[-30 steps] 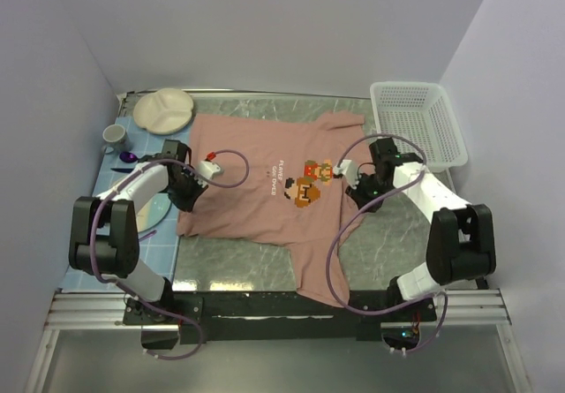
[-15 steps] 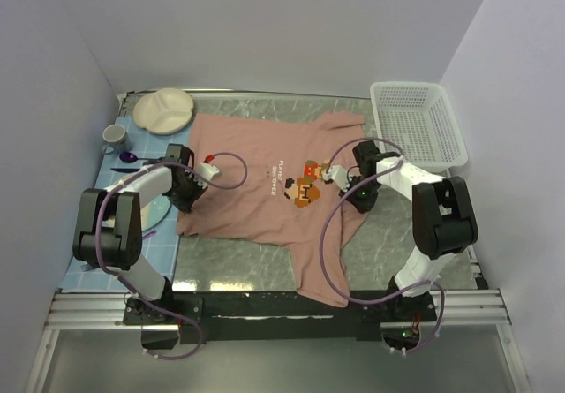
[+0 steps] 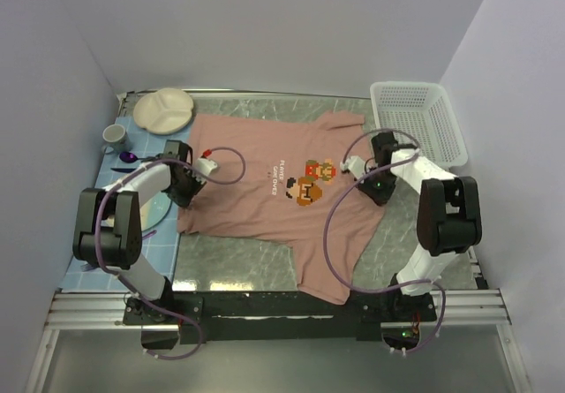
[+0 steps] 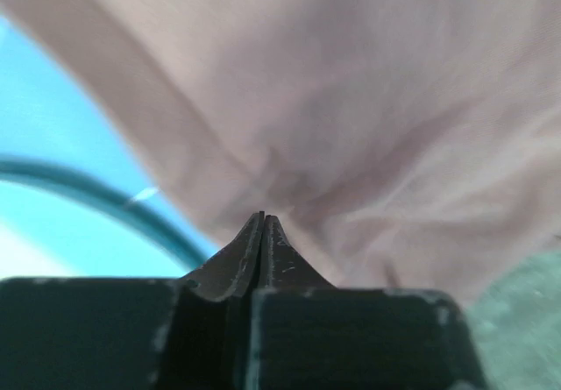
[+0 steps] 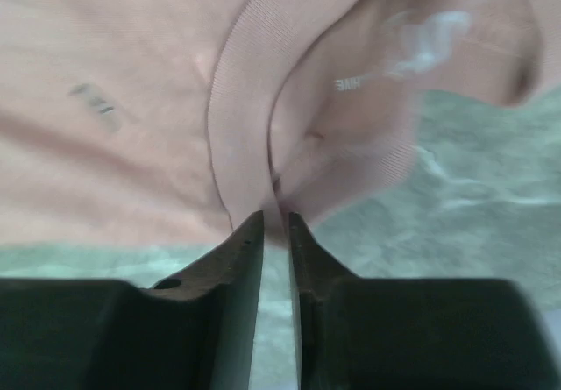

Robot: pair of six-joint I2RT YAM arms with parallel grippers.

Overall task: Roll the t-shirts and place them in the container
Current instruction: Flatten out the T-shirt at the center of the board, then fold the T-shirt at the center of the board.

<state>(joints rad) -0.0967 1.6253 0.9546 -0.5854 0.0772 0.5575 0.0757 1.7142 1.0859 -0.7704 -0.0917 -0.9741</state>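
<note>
Since half a second ago the right gripper (image 3: 375,179) has swung outward toward the white basket (image 3: 419,119), drawing that side of the shirt with it. The left gripper (image 3: 187,184) sits much where it was.

Item under task: one salmon-pink t-shirt (image 3: 256,190), lying print-up and sideways across the marbled table (image 3: 415,225). Its neck points to the robot's right and its hem to the left, and one sleeve trails toward the near edge. No roll is started; by my assessment the cloth is only being drawn flat.

Right fingers: nearly closed, with the ribbed collar (image 5: 241,101) pinched between the tips. Left fingers: pressed together with no gap showing. Creases in the fabric run to their tips, so I judge them clamped on the hem edge.

Risks noted:
- The collar hold is shallow, at the fingertips only. A firm outward pull could slip the ribbing free and let that side go slack.
- The right arm's purple cable (image 3: 328,225) loops across the shirt body and near sleeve. A further swing could drag or bunch the cloth beneath it.
- The hem side overlaps the blue mat (image 3: 132,159), where a purple spoon (image 3: 128,157) lies. Shifting the shirt that way could knock the spoon.
</note>
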